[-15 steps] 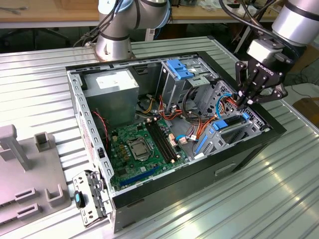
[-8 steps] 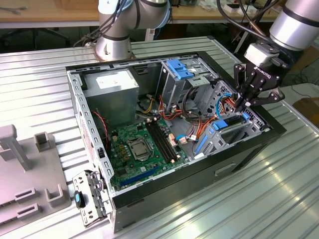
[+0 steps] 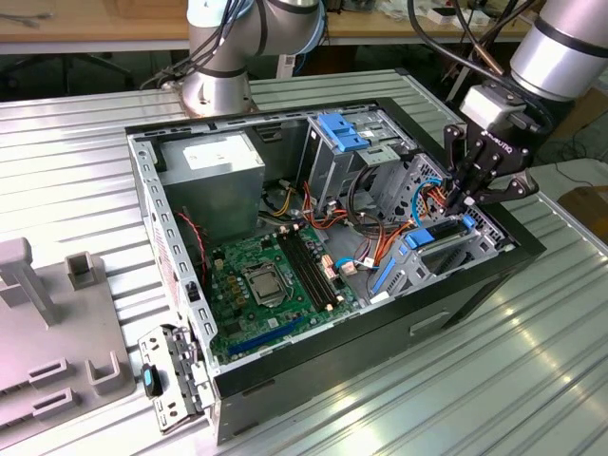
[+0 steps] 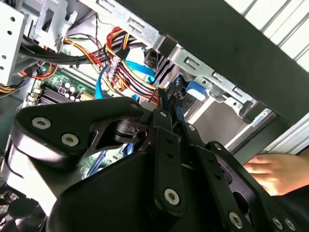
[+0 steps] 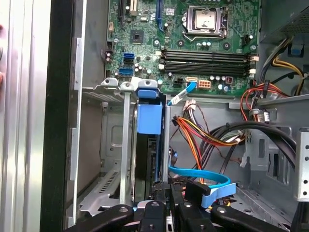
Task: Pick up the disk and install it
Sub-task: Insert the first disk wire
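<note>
1. ribbed silver metal table (image 3: 532,361) carries an open black desktop computer case (image 3: 380,351) lying on its side, its green motherboard (image 3: 266,285) exposed.
2. at the exterior view's left, a grey plastic fixture (image 3: 57,361) rests on the same table, and a grey metal power supply box (image 3: 214,176) sits in the case's far corner.
3. the black robot gripper (image 3: 472,198) hangs over the drive cage (image 3: 446,247) at the case's near-right corner in the exterior view.
4. in the first wrist view the gripper's fingers (image 5: 159,193) are pressed close together on the top edge of the disk (image 5: 153,159), a flat grey drive with a bright blue carrier rail standing on edge inside the cage's slot.
5. a blue ribbed plastic latch (image 5: 148,116) lies just beyond the disk, along the same slot.
6. a flat blue ribbon cable (image 5: 203,179) curves just beside the gripper, with red, yellow and orange wires (image 5: 203,130) near it.
7. in the second wrist view, a person's hand (image 4: 277,171) rests outside the case wall.
</note>
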Controlling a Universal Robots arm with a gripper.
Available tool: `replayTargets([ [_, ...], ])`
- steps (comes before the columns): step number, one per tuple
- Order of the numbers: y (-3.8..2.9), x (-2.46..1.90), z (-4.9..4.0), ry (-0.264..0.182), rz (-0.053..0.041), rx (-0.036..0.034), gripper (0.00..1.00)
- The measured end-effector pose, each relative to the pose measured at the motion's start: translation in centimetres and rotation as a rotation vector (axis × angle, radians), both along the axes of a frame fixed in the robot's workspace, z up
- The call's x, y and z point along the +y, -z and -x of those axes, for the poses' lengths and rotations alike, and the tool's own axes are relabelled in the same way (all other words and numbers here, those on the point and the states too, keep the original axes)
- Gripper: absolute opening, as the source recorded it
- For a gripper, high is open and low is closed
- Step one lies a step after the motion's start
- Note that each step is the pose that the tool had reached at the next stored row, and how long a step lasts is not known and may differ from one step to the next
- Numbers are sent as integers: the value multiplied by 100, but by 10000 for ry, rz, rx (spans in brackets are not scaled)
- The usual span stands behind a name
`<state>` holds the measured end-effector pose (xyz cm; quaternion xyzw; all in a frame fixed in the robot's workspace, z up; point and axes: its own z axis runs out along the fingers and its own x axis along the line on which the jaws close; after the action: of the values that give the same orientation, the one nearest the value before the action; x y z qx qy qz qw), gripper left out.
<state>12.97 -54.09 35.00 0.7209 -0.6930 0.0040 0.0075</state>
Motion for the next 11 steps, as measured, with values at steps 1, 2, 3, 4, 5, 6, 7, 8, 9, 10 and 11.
replayTargets([
  [1, 0, -1, 32, -1, 0, -11, 16],
  [2, 1, -3, 40, 0, -1, -24, 16],
  [3, 1, -4, 44, -1, -3, -40, 16],
  [4, 2, -5, 53, -1, -19, -103, 16],
  [5, 4, -8, 57, -1, -41, -151, 16],
  [6, 5, -14, 60, -1, -74, -201, 16],
  [7, 6, -22, 63, 0, -100, -246, 16],
  [8, 6, -31, 68, -1, -118, -288, 16],
  [9, 7, -40, 75, -1, -130, -319, 16],
  [10, 7, -46, 82, -1, -137, -340, 16],
  [11, 7, -49, 96, -2, -137, -361, 16],
])
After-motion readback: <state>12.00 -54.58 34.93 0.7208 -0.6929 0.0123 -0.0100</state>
